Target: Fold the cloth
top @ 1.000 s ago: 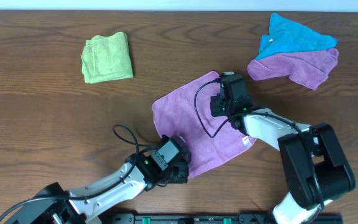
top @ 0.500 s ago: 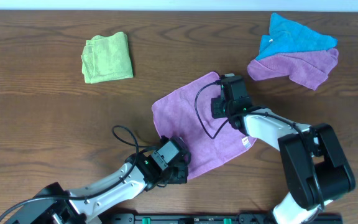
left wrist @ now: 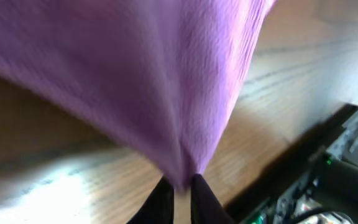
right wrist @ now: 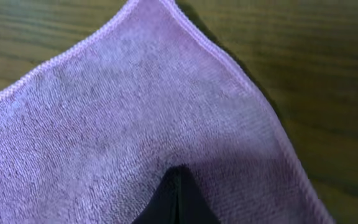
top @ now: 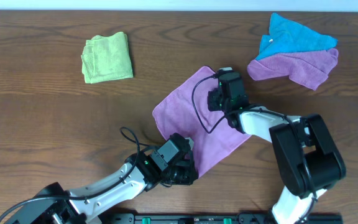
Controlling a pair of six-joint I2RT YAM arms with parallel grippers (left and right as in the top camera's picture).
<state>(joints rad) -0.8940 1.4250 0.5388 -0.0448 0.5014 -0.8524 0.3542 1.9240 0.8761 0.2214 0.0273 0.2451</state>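
Observation:
The cloth [top: 188, 115], a magenta-purple towel, lies as a drawn-out diamond in the middle of the table. My left gripper [top: 188, 176] is at its near corner. In the left wrist view the cloth [left wrist: 135, 74] hangs lifted above the wood, gathered to a point, and the left gripper [left wrist: 180, 183] is shut on that point. My right gripper [top: 215, 102] sits on the cloth's far part, below its far corner. In the right wrist view the cloth [right wrist: 117, 106] lies smooth around the right gripper [right wrist: 178, 169], which is shut and pinches it. No white label shows.
A folded light green cloth [top: 107, 57] lies at the far left. A blue cloth [top: 294, 36] rests partly on a lavender cloth [top: 300, 65] at the far right. A black rail [top: 229, 218] runs along the table's front edge near the arm bases.
The left gripper moved right with the near corner, lifting it. The right gripper shifted slightly up and left. The cloth narrowed, and its right corner with the label is no longer seen.

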